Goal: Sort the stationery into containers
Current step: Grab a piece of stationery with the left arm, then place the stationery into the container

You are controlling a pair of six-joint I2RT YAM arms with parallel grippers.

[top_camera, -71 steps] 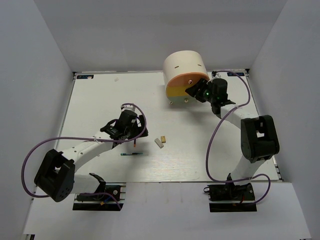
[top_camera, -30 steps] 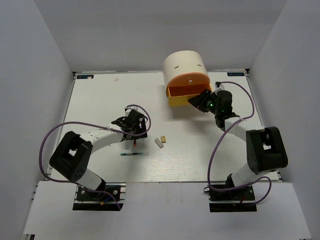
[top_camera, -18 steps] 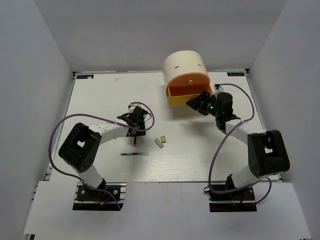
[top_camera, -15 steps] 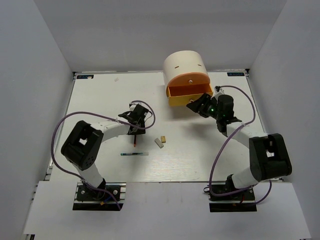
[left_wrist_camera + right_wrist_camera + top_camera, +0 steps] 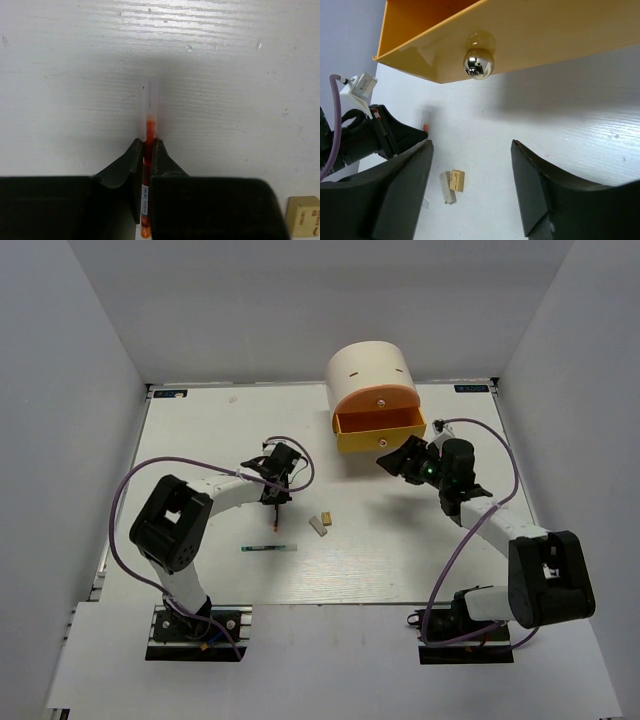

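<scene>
Gripper left: clamped on slim orange pen with clear cap;
Gripper right: fingers apart, near round chrome knob of open yellow drawer

Worktop: was white, wood-grained, matte.
Walls: stood plain pale grey on three sides.
Light: fell even, cast soft shadows.

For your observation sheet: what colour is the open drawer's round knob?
Shiny silver; the knob shows best in the right wrist view.
</scene>
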